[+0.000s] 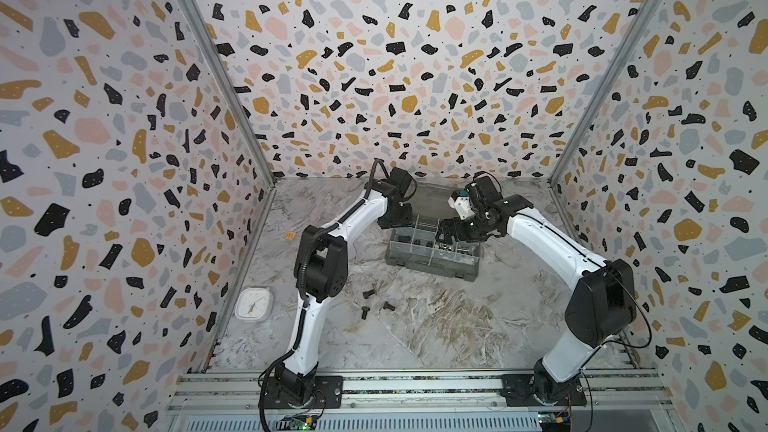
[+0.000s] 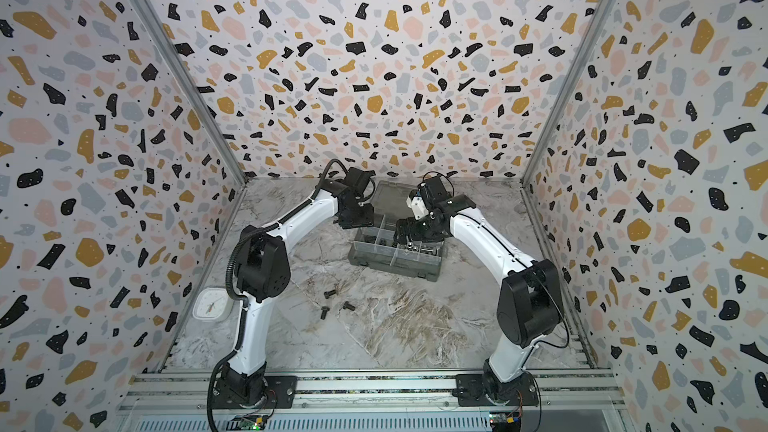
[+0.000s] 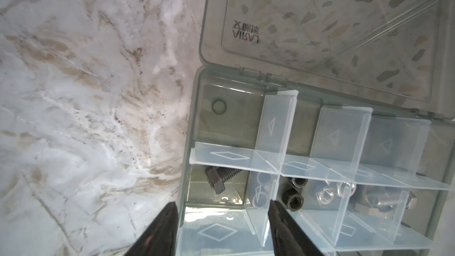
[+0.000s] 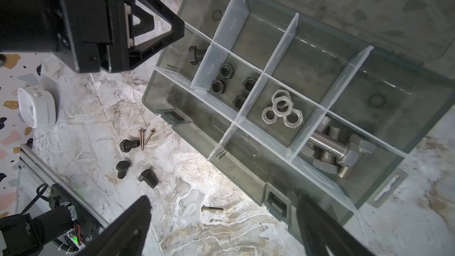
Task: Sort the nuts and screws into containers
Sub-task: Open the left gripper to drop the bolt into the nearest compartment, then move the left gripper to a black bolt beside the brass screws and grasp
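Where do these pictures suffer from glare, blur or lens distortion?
Both top views: the wide lens bends the walls outward; the loose screws look tiny, soft. Left wrist view: a clear divider glares, the left gripper is blurred. Right wrist view: the table is overexposed beside the box; the silver nuts are sharp.

Pose: left arm [image 1: 360, 208] and right arm [image 1: 540, 230] arch from near mounts to far centre, wrists bent down. State: left hand [image 3: 221, 205] jaws apart, empty; right hand [image 4: 224, 195] jaws wide, empty. Hands near, not touching.
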`<state>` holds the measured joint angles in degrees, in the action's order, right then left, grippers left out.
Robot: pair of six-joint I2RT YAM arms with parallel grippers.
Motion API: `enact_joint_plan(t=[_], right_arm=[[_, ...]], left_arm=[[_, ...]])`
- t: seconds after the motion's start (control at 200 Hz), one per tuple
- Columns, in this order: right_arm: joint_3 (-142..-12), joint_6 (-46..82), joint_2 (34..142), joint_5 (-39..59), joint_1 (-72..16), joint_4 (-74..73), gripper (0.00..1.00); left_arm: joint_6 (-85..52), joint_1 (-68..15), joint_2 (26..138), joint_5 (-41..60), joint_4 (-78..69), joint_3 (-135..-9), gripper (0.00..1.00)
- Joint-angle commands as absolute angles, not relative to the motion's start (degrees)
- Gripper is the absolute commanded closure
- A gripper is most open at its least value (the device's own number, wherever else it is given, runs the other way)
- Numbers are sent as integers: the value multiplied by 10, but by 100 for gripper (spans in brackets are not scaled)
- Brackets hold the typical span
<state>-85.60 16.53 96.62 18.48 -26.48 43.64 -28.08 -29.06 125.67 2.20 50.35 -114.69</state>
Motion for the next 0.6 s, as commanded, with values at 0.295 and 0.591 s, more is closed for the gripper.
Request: enact_joint_plan(t=[0.295,0.591], right_arm=[[-853,158,924,175,-302,466,6],[-858,162,937,171,-338,473,6]], left_arm=[[-245,-293,985,-51,482,-813,36],[-228,-294,910,-28,458,-638,34]])
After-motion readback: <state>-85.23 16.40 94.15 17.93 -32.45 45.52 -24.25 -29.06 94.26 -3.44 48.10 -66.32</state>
